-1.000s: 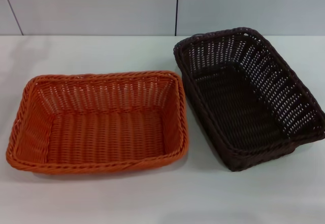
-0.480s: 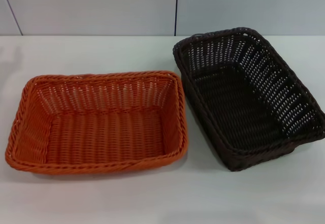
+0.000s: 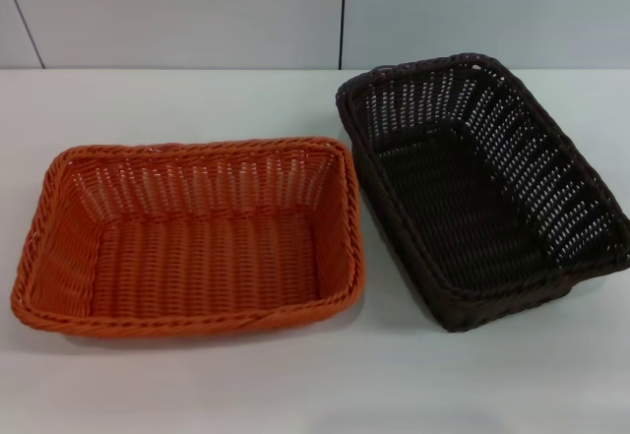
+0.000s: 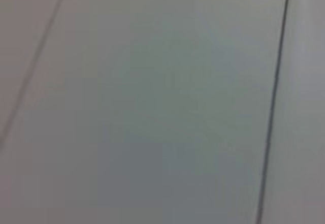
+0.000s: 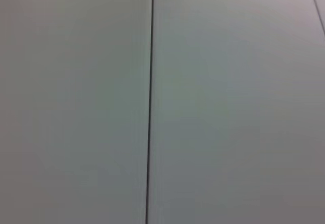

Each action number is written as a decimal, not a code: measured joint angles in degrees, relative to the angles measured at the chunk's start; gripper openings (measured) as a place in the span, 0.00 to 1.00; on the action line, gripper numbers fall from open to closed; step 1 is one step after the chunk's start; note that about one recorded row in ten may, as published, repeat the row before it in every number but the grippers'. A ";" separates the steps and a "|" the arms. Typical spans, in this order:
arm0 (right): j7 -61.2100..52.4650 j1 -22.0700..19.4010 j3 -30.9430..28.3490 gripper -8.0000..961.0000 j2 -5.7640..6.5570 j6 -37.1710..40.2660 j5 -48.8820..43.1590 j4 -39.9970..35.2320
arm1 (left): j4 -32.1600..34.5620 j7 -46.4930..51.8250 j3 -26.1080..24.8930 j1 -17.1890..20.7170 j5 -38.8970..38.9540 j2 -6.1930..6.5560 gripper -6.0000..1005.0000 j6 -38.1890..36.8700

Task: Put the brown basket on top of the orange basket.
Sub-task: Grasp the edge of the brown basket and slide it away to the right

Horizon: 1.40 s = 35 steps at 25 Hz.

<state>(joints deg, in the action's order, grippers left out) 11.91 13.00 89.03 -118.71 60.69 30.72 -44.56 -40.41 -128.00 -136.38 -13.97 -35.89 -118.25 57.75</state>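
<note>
Brown basket (image 3: 482, 188) — beside orange basket (image 3: 192, 232) | fingers unseen

Neither arm shows in the head view: no arm link, wrist or gripper enters it from the left or from the right. The left wrist view shows none of the left arm's own gripper, only a blurred pale panelled surface with thin dark seams running across it. The right wrist view likewise shows none of the right arm's own gripper, again only a pale panelled surface with a dark seam. Both wrists are thus turned towards flat panels and not towards the worktop. The pose of either arm and the state of either gripper cannot be read.
</note>
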 joint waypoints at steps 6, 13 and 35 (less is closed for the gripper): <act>1.55 -3.05 1.82 0.67 -0.78 -10.35 0.17 -7.53 | 7.03 -7.73 -6.97 0.37 1.64 0.25 0.46 1.79; 1.31 -8.23 3.54 0.67 -0.48 -28.53 0.29 -24.24 | 7.82 -7.82 -8.21 1.09 1.27 0.29 0.46 2.06; 0.99 -5.12 -19.37 0.66 -0.21 -105.09 5.15 -67.46 | 8.26 -7.49 -7.91 0.78 1.88 0.30 0.46 1.77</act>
<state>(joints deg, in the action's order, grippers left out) 12.90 7.88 69.66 -118.92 -44.41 35.87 -112.02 -32.15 -135.49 -144.29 -13.18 -34.02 -117.95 59.52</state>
